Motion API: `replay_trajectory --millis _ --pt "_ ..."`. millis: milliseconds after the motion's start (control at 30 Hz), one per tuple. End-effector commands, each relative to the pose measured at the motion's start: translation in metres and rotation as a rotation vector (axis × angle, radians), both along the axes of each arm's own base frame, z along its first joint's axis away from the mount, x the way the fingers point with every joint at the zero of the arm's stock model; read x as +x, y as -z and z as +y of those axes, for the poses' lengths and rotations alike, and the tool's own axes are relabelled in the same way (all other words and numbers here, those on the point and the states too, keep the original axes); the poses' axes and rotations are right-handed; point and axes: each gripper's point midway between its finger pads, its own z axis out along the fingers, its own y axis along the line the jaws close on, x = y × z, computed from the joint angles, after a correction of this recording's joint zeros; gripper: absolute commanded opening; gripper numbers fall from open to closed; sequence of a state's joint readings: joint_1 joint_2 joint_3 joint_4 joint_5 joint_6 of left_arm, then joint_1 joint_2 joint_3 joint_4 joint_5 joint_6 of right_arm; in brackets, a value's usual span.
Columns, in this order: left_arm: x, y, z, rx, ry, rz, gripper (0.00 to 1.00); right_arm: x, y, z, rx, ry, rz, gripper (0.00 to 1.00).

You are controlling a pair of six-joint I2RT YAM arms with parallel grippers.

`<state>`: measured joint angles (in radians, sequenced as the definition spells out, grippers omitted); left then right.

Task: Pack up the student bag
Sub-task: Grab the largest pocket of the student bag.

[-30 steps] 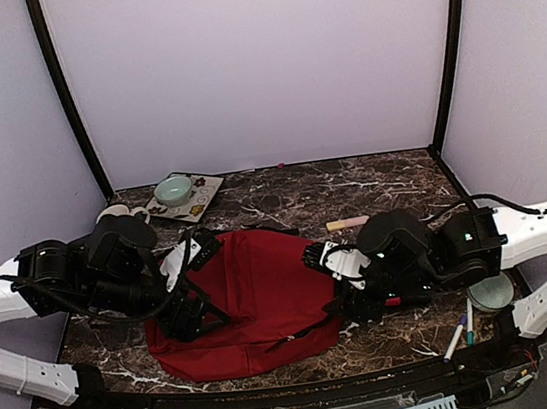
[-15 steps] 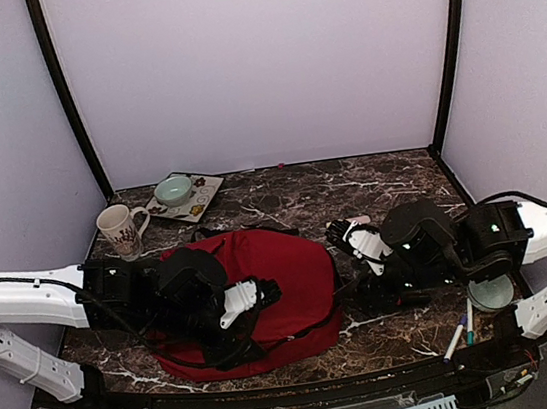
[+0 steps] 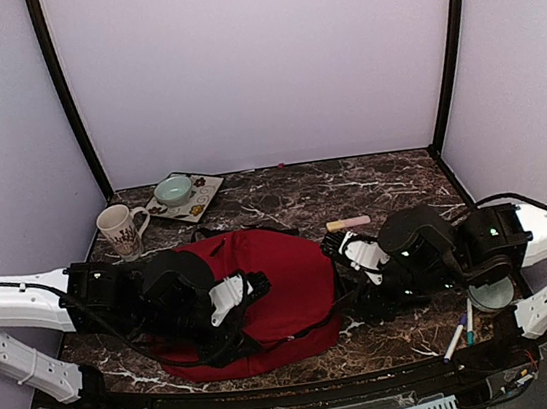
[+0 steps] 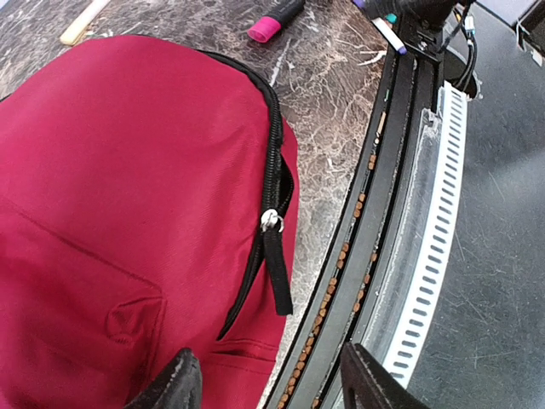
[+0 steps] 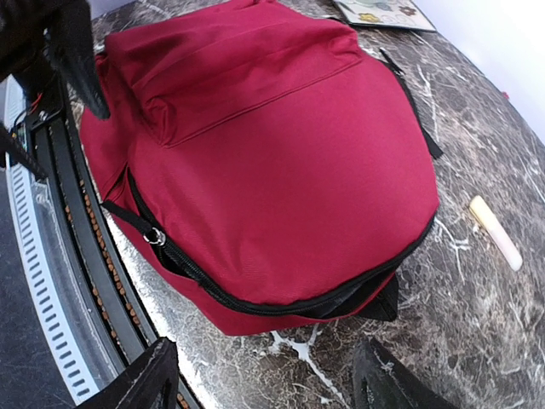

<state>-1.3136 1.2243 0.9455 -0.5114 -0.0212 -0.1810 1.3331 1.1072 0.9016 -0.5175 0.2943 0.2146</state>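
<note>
Top external, dark-red student bag (image 3: 287,268) flat on bench (image 3: 391,174), black zipper (image 4: 272,170), left end effector (image 4: 268,366) and right end effector (image 5: 268,375) spread, empty.

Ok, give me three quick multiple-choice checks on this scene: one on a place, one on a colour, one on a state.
1. Where is the mug?
A) back left of the student bag
B) inside it
C) at the right near edge

2. What colour is the bowl?
A) red
B) black
C) pale green

3. The right claw is:
A) shut tight
B) open, empty
C) shut on the mug

Answers:
1 A, the mug stands upright past the bag's back-left corner.
2 C, the top view shows it pale green.
3 B, its fingers stand apart with nothing between them.
</note>
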Motion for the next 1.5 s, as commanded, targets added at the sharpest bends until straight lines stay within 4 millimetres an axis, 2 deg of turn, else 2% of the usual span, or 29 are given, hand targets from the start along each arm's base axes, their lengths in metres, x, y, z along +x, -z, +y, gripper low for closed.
replay_trajectory --millis 0,267,467,700,1067,1467 --pt "0.005 -0.001 0.019 0.017 -0.099 0.005 0.58 -0.009 -0.013 0.025 0.008 -0.123 -0.042 0.7" --pt "0.006 -0.012 0.037 -0.021 -0.193 0.034 0.55 -0.024 -0.005 0.049 -0.052 -0.231 -0.048 0.69" --pt "0.007 -0.015 0.049 -0.029 -0.258 0.057 0.51 -0.038 0.002 0.059 -0.089 -0.322 -0.056 0.68" --pt "0.011 -0.021 0.06 -0.055 -0.332 0.058 0.5 -0.044 0.012 0.07 -0.156 -0.393 -0.08 0.66" --pt "0.014 -0.016 0.067 -0.054 -0.393 0.075 0.48 -0.052 0.031 0.085 -0.221 -0.452 -0.119 0.66" --pt "0.015 -0.015 0.068 -0.043 -0.396 0.069 0.48 -0.049 0.042 0.096 -0.247 -0.485 -0.162 0.63"
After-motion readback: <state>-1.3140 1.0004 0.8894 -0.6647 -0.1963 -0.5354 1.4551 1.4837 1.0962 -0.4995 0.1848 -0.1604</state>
